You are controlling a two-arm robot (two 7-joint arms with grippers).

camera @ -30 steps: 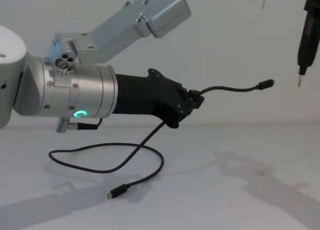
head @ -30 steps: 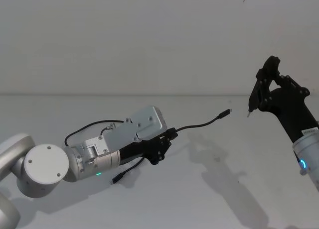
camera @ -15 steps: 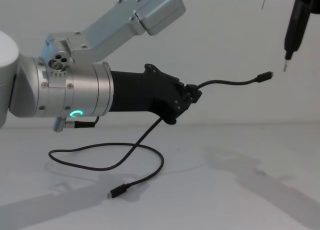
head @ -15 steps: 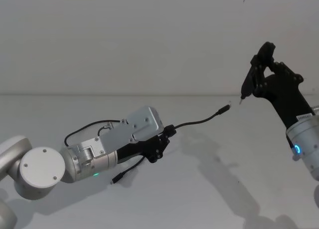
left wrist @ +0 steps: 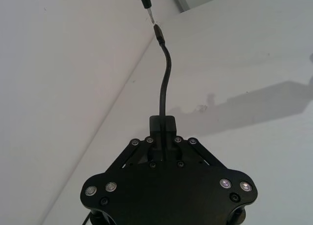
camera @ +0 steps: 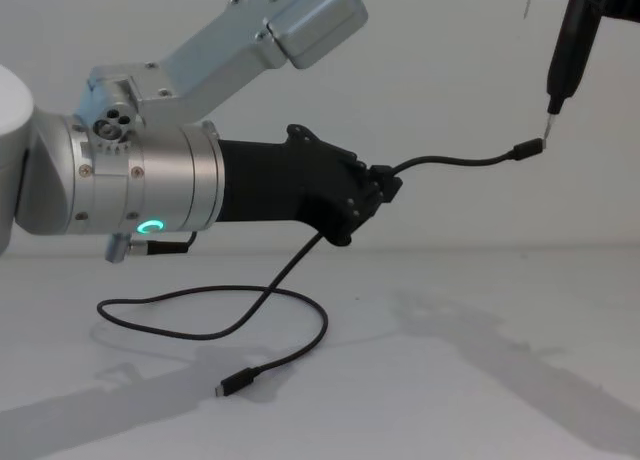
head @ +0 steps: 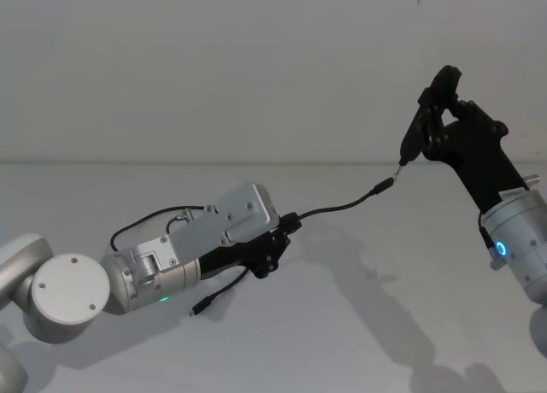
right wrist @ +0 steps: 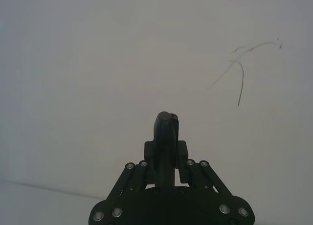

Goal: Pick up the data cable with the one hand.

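Note:
The data cable (head: 342, 210) (camera: 450, 161) is a thin black cord. My left gripper (head: 286, 225) (camera: 390, 185) (left wrist: 163, 122), black on a silver wrist with a green ring light, is shut on it above the table. A short free length arches out to the right and ends in a small plug (camera: 528, 149) (left wrist: 159, 32). The rest hangs down, loops on the table and ends in a second plug (camera: 235, 384). My right gripper (head: 408, 154) (camera: 555, 100) (right wrist: 166, 122) is raised at the right, shut on a slim black tool. The tool's small metal tip is right at the raised plug.
The white table (camera: 480, 380) spreads under both arms, with a plain white wall behind. The left wrist's own short black wire (head: 141, 222) curves under the silver forearm. Arm shadows lie on the table's right half.
My right gripper has swung left and slightly up, bringing the tool's metal tip from well right of the raised plug to right at it. My left arm has shifted a little left, still holding the cable.

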